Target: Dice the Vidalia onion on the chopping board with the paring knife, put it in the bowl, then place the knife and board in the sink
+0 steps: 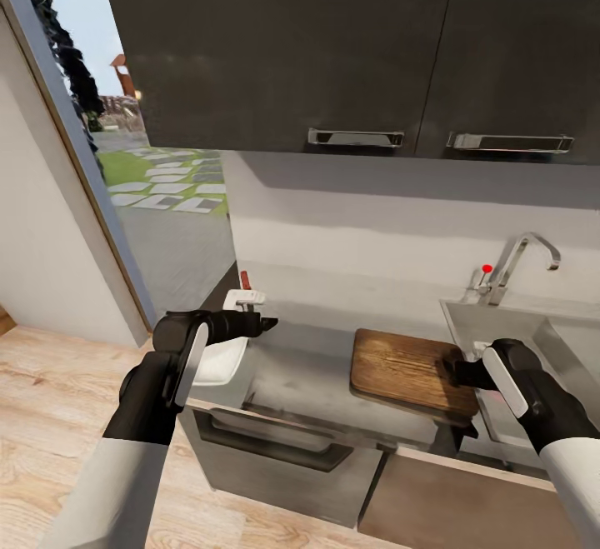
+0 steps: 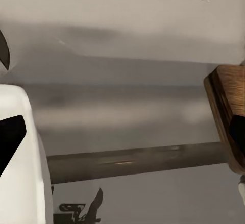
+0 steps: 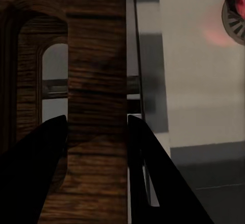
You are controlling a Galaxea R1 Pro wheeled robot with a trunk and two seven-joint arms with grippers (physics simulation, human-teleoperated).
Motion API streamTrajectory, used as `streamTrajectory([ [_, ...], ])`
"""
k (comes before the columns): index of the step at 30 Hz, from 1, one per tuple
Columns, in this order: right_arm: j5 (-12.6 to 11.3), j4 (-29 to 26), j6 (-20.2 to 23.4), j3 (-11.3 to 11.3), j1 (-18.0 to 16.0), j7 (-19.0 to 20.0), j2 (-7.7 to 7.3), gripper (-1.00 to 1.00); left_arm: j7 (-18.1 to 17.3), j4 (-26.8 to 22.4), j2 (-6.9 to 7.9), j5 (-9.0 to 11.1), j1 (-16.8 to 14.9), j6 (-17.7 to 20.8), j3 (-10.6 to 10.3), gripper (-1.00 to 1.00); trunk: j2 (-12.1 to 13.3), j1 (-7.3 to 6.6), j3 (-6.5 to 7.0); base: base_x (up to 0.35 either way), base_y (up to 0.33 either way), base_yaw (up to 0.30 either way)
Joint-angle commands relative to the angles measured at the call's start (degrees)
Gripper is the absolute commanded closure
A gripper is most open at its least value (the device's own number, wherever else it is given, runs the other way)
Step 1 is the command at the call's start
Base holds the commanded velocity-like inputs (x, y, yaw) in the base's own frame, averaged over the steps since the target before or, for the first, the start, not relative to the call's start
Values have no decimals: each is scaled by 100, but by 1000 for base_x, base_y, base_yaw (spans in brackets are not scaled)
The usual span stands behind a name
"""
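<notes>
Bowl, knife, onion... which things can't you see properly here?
- Bowl: head view, mostly hidden behind the left gripper.
- Paring knife: just its red handle tip shows; the blade is too small to tell.
- Sink inside: the right gripper and arm cover it.
- Something reddish at the drain: right wrist view, blurred, cut off by the edge.

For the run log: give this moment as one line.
right gripper: shut on chopping board end | board: by sink | left gripper: over counter between bowl and board
</notes>
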Motion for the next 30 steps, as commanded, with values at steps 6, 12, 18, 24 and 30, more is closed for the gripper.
streamTrajectory([
  [6,-69,-4,14,21,-6,-58,-7,100,-7,-4,-2,1,-3,29,3,-100,-13,4,-13,0,0,0],
  [12,-68,-4,14,21,-6,-58,-7,100,-8,4,-2,1,-1,29,8,-100,-13,4,-13,0,0,0],
  [18,-67,-4,14,21,-6,-58,1,-100,-7,5,-2,1,-3,29,7,-100,-13,4,-13,0,0,0],
  [24,-68,-4,14,21,-6,-58,2,-100,-7,5,-2,1,-3,29,5,-100,-13,4,-13,0,0,0],
  [30,-69,-4,14,21,-6,-58,2,-100,-6,5,-2,1,-3,29,9,-100,-13,4,-13,0,0,0],
])
